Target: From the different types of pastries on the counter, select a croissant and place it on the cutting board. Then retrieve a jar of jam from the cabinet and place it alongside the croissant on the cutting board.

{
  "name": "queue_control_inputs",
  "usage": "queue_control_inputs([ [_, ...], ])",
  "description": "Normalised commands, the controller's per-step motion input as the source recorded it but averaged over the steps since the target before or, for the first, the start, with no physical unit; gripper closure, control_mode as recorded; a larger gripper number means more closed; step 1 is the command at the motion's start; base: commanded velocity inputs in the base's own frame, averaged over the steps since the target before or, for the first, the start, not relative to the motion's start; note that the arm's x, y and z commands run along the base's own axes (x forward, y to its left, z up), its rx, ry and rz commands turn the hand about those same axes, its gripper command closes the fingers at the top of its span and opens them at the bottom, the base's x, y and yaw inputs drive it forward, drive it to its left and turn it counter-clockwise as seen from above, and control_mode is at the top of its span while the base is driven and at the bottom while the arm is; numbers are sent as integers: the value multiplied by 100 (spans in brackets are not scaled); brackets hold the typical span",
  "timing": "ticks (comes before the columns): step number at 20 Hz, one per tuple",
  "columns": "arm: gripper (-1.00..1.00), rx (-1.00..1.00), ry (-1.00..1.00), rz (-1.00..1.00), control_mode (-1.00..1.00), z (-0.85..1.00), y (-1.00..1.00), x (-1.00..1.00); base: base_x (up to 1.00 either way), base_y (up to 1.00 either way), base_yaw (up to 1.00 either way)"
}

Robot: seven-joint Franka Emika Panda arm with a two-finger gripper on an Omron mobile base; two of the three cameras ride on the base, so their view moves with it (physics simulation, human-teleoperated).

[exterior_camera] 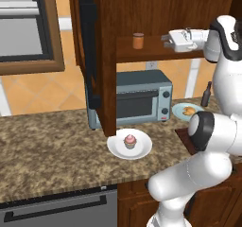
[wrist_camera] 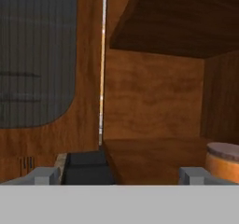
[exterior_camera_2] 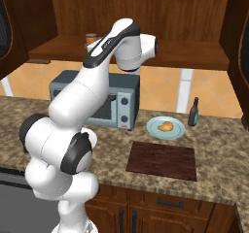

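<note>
In the left base view, the white two-finger gripper (exterior_camera: 166,40) reaches into the large dark brown wooden wall cabinet (exterior_camera: 142,13) at shelf height, with its jaws spread wide and nothing between them. The small orange-brown cylindrical jar of jam (exterior_camera: 138,40) stands upright on the plank shelf, near the fingertips but apart from them. Below, a grey toaster oven (exterior_camera: 137,98) sits on the long speckled brown-and-tan granite counter (exterior_camera: 52,145). In front of it a pink-frosted cupcake (exterior_camera: 130,141) rests on a round white plate (exterior_camera: 144,148). The small golden-brown croissant (exterior_camera: 189,110) lies on a round pale teal plate (exterior_camera: 178,111), beside a slim dark bottle (exterior_camera: 206,95).

In the right base view, the croissant (exterior_camera_2: 166,126) sits on its teal plate (exterior_camera_2: 153,127), just behind the flat dark reddish-brown rectangular cutting board (exterior_camera_2: 163,160), which is bare. The jar (exterior_camera_2: 90,39) is mostly hidden behind the arm, so only its top part seems to show.

In the hand view, the jar (wrist_camera: 224,162) sits at the right edge on the shelf, outside the right finger tip (wrist_camera: 193,175). The cabinet door (wrist_camera: 37,78) fills the left side.
</note>
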Motion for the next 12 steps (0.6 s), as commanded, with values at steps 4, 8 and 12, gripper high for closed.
queue_control_inputs([
  [4,-100,0,-2,0,-100,-6,0,5,0,0,0],
  [8,-100,0,0,0,-100,0,0,27,0,0,0],
  [12,-100,0,0,0,-100,0,0,39,0,0,0],
])
